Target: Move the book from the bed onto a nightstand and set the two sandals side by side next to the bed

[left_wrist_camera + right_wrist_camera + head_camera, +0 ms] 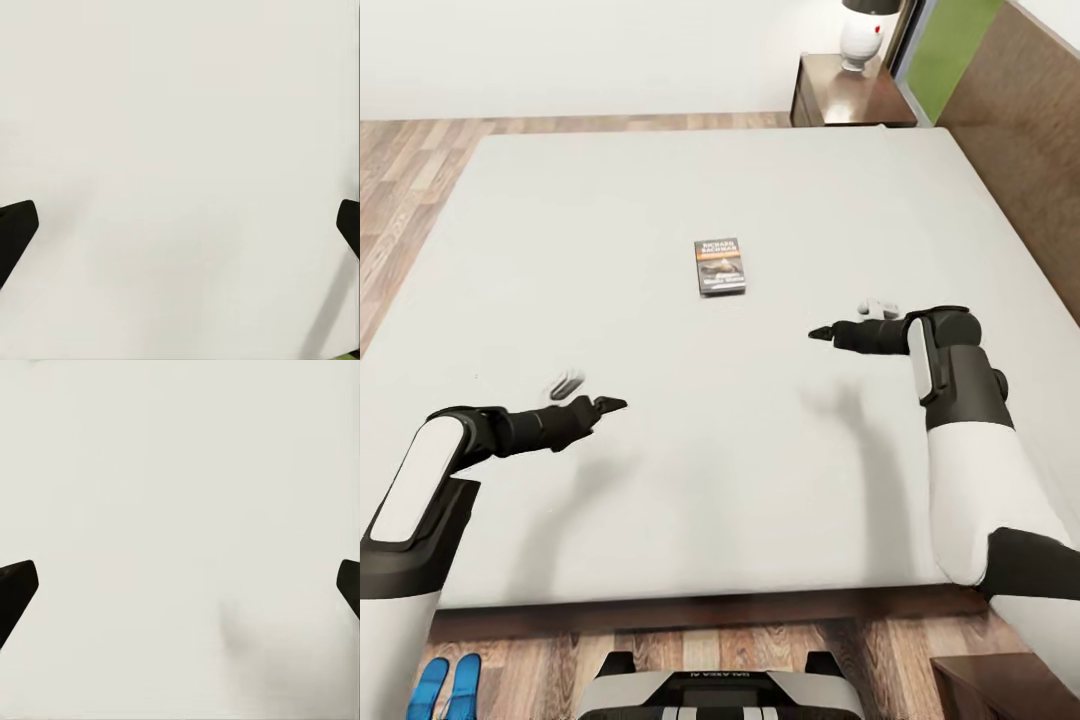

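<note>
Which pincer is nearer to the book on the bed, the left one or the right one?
The right. The right pincer hovers over the mattress just beside the book, a little toward the robot. The left pincer hangs farther back, on the book's other side.

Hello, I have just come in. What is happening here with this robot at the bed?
The robot stands at the side of the bed with both arms stretched over the mattress. Neither pincer holds anything: the left pincer and the right pincer are both open above bare sheet. The book lies flat near the middle of the bed, untouched, ahead of both arms. The two blue sandals lie together on the floor by the bed's foot. A nightstand with a lamp stands at the far corner.
</note>
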